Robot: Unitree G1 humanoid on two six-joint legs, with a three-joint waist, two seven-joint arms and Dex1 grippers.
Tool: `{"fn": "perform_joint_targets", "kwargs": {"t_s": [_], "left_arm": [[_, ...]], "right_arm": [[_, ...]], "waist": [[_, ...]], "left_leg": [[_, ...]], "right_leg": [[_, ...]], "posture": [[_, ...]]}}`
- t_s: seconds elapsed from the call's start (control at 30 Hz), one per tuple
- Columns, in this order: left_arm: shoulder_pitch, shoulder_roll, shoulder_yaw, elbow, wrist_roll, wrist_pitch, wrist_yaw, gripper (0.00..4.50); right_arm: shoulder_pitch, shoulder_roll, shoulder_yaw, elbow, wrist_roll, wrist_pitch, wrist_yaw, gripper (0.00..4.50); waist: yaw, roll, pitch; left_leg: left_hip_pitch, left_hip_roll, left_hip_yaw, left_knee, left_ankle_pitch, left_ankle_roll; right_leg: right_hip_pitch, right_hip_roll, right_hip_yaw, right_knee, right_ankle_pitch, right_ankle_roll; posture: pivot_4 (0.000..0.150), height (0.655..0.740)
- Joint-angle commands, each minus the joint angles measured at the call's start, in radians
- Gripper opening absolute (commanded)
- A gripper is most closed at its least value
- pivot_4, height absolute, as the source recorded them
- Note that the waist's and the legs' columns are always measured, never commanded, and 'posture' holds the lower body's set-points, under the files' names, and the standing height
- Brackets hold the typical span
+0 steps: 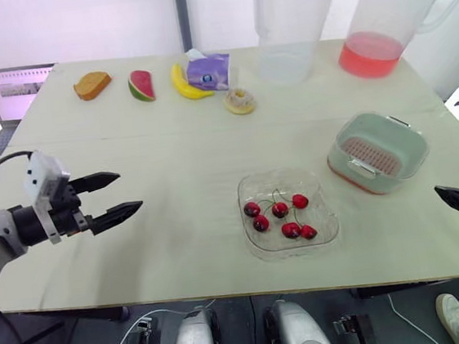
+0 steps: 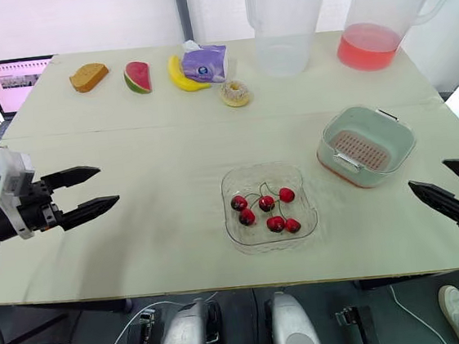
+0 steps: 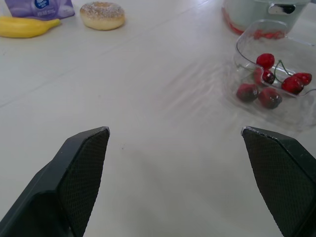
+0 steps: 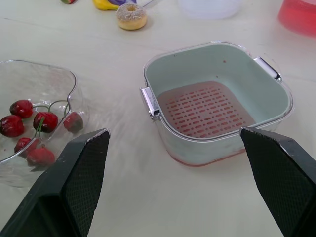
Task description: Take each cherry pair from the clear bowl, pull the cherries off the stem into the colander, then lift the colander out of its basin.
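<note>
Looks like the opening step: no pair lifted yet. Six cherries [image 1: 280, 210] in the clear bowl [image 1: 248, 188] near the table [image 1: 178, 153] front; empty colander [image 1: 373, 155] seated in its basin [image 1: 414, 146] just beside. Left gripper [image 1: 130, 190] well left of the bowl, fingers apart, empty; right gripper [image 2: 428, 175] likewise at the right edge. Next probably calls for pinching one stem among tangled fruit.

Dark red cherries [image 1: 280, 210] in clear bowl [image 1: 248, 188]; mint colander [image 4: 217, 69] w/ slotted base, prob. clear basin [image 4: 197, 162].
</note>
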Motion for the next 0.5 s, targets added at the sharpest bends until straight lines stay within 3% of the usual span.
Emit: {"fn": "perform_joint_targets", "kwargs": {"t_s": [0.03, 0.5], "left_arm": [[-0.018, 0.021, 0.005, -0.007, 0.004, -0.024, -0.011, 4.5], [-0.012, 0.014, 0.018, 0.009, 0.014, -0.038, -0.015, 4.5]], "right_arm": [[0.002, 0.001, -0.026, -0.02, 0.005, -0.005, 0.002, 4.45], [0.001, 0.003, -0.019, -0.021, 0.001, -0.005, -0.002, 4.45]], "waist": [[0.0, 0.0, 0.0], [0.0, 0.0, 0.0]], "left_leg": [[0.0, 0.0, 0.0, 0.0, 0.0, 0.0], [0.001, 0.0, 0.0, -0.001, 0.0, 0.0]], "right_leg": [[0.0, 0.0, 0.0, 0.0, 0.0, 0.0], [0.0, 0.0, 0.0, 0.0, 0.0, 0.0]], "posture": [[0.15, 0.74], [0.15, 0.74]]}}
